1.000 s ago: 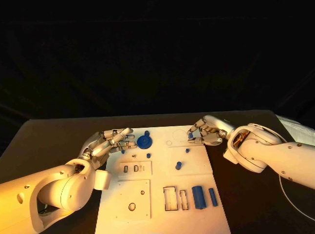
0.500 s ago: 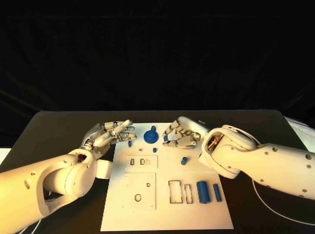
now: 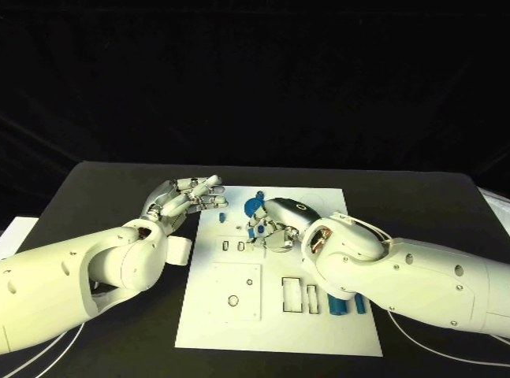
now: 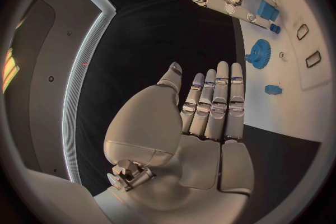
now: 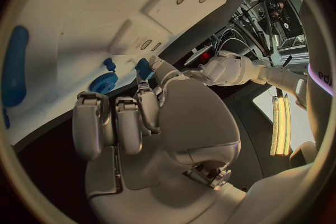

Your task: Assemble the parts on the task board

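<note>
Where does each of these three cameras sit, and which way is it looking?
Head view: on the robot's head, looking down at the task board; both white arms show.
Left wrist view: behind the left robot hand, facing the board's edge.
Right wrist view: behind the right robot hand, which pinches a small blue part over the board.
Shared: the blue gear shows in all three.

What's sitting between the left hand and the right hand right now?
In the head view, the blue gear and a small blue part lie on the board between the left hand and right hand.
</note>
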Robot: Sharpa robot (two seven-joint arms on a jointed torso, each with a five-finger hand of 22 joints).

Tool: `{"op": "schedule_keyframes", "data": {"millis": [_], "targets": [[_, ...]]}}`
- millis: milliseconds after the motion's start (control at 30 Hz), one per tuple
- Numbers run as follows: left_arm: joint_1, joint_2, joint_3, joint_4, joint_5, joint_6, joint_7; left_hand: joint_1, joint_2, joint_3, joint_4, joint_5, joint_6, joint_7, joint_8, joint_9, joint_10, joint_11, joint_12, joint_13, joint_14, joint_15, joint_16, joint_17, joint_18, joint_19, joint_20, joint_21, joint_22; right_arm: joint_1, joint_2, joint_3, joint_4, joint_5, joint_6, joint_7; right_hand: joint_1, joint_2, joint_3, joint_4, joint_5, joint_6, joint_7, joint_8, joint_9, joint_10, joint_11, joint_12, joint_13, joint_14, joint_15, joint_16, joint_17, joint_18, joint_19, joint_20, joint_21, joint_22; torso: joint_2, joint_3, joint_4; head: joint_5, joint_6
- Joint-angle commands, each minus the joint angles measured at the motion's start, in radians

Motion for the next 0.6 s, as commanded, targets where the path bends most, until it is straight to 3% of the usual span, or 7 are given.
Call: {"op": "schedule_keyframes", "data": {"millis": [33, 333, 600], "targets": [[0.0, 0.003, 0.0, 0.0, 0.007, 0.011, 0.018, 0.005, 0.003, 0.001, -0.004, 0.0, 0.004, 0.001, -0.006, -0.002, 0.003, 0.006, -0.005, -0.001, -0.002, 0.003, -0.004, 0.002, 0.003, 0.005, 0.002, -0.004, -0.001, -0.009, 0.016, -0.001, -0.013, -0.076, 0.005, -0.041, 0.0, 0.003, 0.004, -0.002, -0.005, 0.019, -0.012, 0.007, 0.002, -0.008, -0.001, -0.005, 0.009, 0.084, -0.006, -0.003, 0.185, -0.003, -0.004, -0.005, -0.003, -0.001, -0.002, -0.0005, -0.0007, 0.007, -0.005], [0.0, 0.008, 0.0, 0.003, 0.008, 0.013, 0.014, 0.005, 0.003, 0.001, -0.004, 0.0, 0.004, 0.001, -0.006, -0.002, 0.003, 0.006, -0.005, -0.001, -0.002, 0.003, -0.004, 0.002, 0.003, 0.005, 0.002, -0.004, -0.001, -0.026, 0.048, -0.004, -0.038, -0.097, 0.018, -0.044, -0.004, -0.001, 0.005, -0.003, -0.008, 0.02, -0.012, 0.005, 0.002, -0.005, -0.002, -0.002, 0.011, 0.084, -0.006, -0.003, 0.185, -0.004, -0.003, -0.006, -0.003, 0.0, 0.001, 0.0006, 0.0018, 0.008, -0.005], [0.0, 0.01, 0.0, 0.008, 0.008, 0.017, 0.011, 0.007, 0.004, 0.002, -0.006, 0.0, 0.004, 0.0, -0.007, -0.002, 0.004, 0.006, -0.006, -0.001, -0.002, 0.003, -0.005, 0.002, 0.003, 0.005, 0.002, -0.005, -0.002, -0.038, 0.059, -0.005, -0.05, -0.107, 0.04, -0.047, -0.011, -0.004, 0.004, -0.001, -0.016, 0.019, -0.011, 0.002, 0.001, 0.001, -0.001, 0.006, 0.017, 0.086, -0.007, 0.0, 0.191, -0.003, -0.003, -0.007, -0.005, -0.002, 0.002, 0.002, 0.0003, 0.013, -0.014]]}}
